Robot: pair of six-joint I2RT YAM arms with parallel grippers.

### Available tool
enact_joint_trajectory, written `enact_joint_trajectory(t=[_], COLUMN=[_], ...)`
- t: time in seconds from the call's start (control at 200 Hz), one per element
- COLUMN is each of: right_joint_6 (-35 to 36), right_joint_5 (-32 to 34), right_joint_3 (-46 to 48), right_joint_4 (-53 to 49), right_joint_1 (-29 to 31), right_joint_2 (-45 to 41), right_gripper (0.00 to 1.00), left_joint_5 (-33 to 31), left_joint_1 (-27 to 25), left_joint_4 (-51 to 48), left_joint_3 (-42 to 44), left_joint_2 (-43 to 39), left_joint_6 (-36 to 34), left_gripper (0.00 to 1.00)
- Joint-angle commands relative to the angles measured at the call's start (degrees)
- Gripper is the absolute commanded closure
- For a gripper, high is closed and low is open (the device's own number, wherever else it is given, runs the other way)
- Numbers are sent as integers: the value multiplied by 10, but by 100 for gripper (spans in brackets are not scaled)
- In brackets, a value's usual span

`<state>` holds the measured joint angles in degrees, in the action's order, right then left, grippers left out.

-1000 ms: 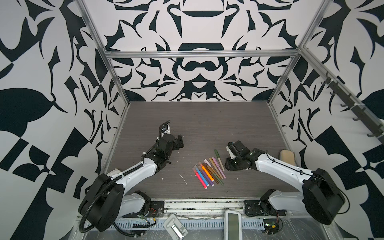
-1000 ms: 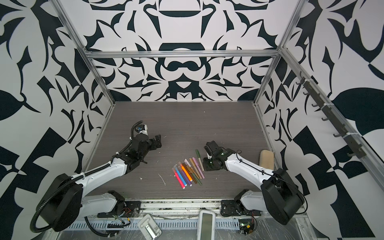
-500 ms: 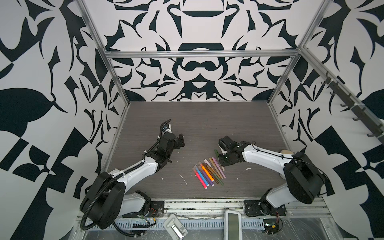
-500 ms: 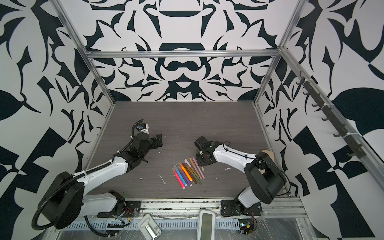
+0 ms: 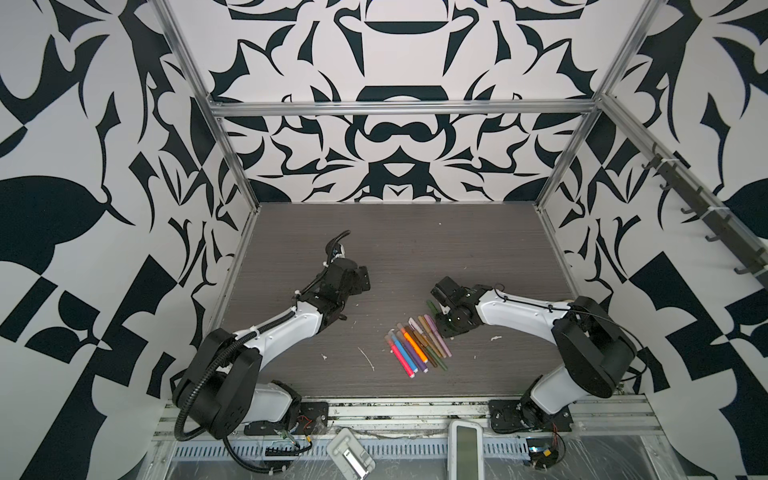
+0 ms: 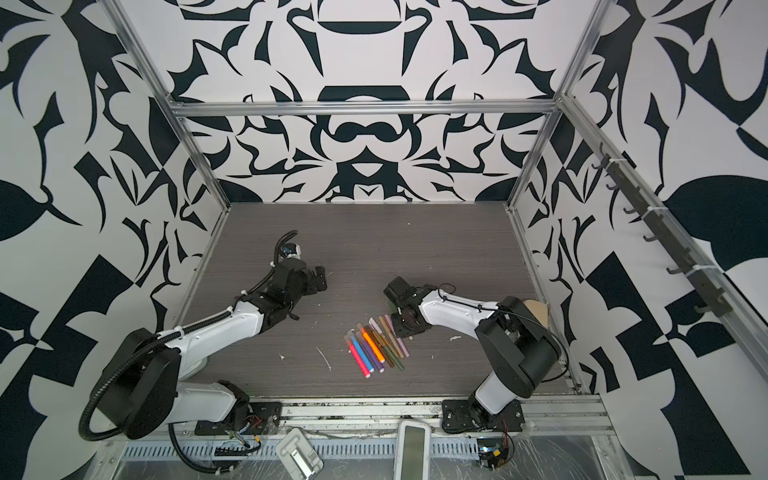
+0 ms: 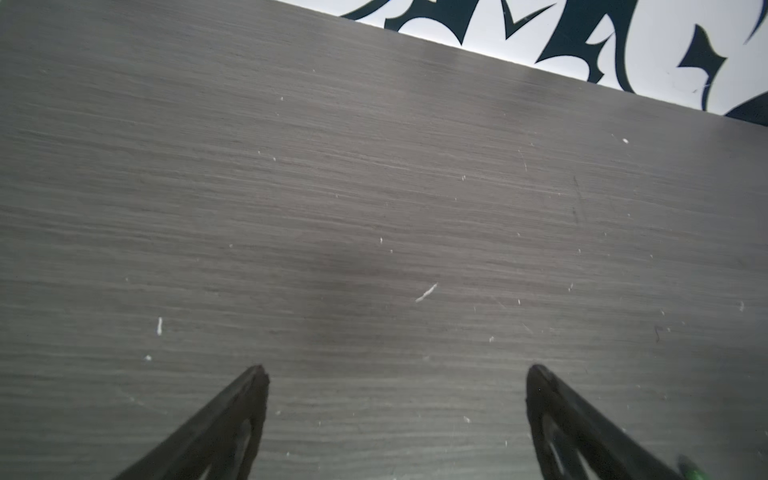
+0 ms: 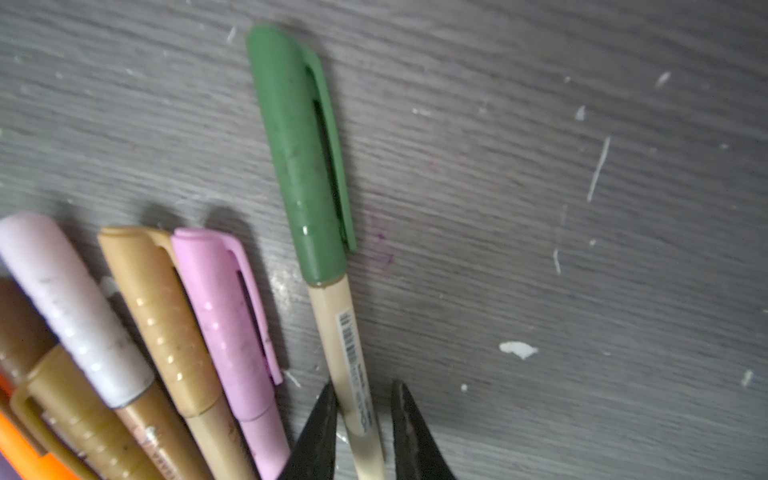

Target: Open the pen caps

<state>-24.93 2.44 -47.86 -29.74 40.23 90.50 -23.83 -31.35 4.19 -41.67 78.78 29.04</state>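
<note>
Right gripper (image 8: 363,384) first: I'm down low over the table (image 8: 540,249), jaws drawn narrow and straddling the cream barrel of the green pen (image 8: 347,332). One of my fingers (image 8: 320,436) is right up against the barrel, while the other stands just off it with a sliver of wood showing between. So I'm around it, not clamped on it. Out along that barrel, the green cap (image 8: 301,153) is still on, butted against the cream, clip showing, lying flat on the wood. Just beside it are the pink cap (image 8: 226,299), the tan cap (image 8: 162,307) and a pale lilac cap (image 8: 70,299), each on its own pen, packed side by side. An orange pen (image 8: 16,453) peeks in at the edge of the wrist view. Now the top views, with 12 o'clock at the back wall. The row of pens (image 5: 417,347) fans out at about 7 o'clock from my right gripper, caps aimed at 11 o'clock, tails at 5, and the green pen lies at the 1 o'clock end of the row. Around 9 o'clock, well apart from all of it, my left gripper (image 7: 397,374) hangs with jaws spread wide, only bare table between them. White flecks (image 8: 517,349) dot the wood. At 3 o'clock, a tan block (image 6: 538,309) rests by the side wall.
</note>
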Motion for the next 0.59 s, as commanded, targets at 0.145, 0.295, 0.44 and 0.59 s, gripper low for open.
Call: enact_joint_trajectory(t=[0.145,0.295,0.44,0.59], right_joint_6=[-10,22,35,-5], right_joint_5=[45,55,-7,-130], right_joint_3=[0,-30,-70,-84], right_joint_4=[-16,-41,-54,-14], right_joint_1=[3,3,3,3], right_joint_2=[4,-51,-94,-122], right_gripper=[91,93,98,100], left_joint_5=[183,252,202,256], left_joint_1=[1,-17,-10,16], left_joint_4=[-177,-43,-31,-153], left_joint_3=[-100,-6,40,-35], left_joint_2=[18,-135,-239,-194], left_joint_6=[37,104,222,239], left_gripper=[1,1,1,1])
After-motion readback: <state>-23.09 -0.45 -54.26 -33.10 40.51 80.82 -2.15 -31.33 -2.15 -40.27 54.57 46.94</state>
